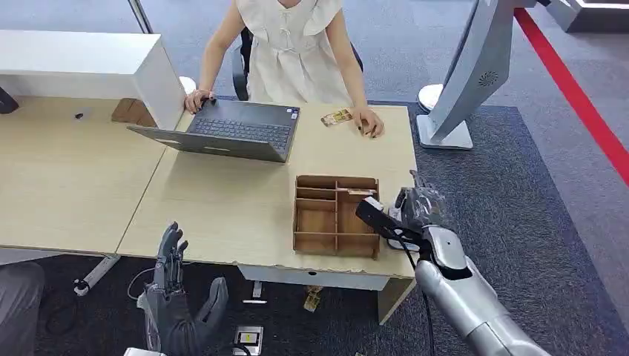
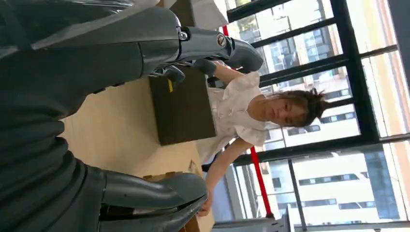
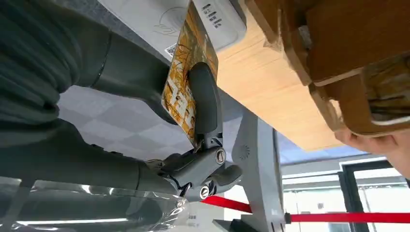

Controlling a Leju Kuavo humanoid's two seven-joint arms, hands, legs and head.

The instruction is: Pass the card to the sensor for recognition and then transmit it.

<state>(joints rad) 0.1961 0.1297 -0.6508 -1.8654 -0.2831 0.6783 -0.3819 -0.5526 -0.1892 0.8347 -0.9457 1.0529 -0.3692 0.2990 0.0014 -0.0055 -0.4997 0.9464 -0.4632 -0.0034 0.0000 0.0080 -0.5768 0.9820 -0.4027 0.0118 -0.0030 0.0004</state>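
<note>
A: Tabletop (image 1: pixel 222 200), pale wood, widest thing in the head view. A person in a light dress (image 1: pixel 297 52) sits at its far side, one hand on an open laptop (image 1: pixel 230 130), the other beside a small card-like item (image 1: pixel 336 116) lying flat on the wood.

B: Next down?

A: Wooden divider box (image 1: pixel 335 215), several compartments, near the tabletop's right front corner. A grey stand (image 1: pixel 475 74) rises off the carpet past the right edge.

B: Right hand?

A: Right hand (image 1: pixel 419 208) sits just beside the box, at the tabletop's right edge. In the right wrist view its fingers (image 3: pixel 205 99) are clamped on the card (image 3: pixel 186 77), orange with printed artwork. The card's far end sits against a white sensor unit (image 3: pixel 193 19) at the tabletop edge; touching or just short, can't tell.

B: Left hand?

A: Left hand (image 1: pixel 174 297), low, in front of the tabletop's near edge, fingers spread apart, holding nothing.
</note>
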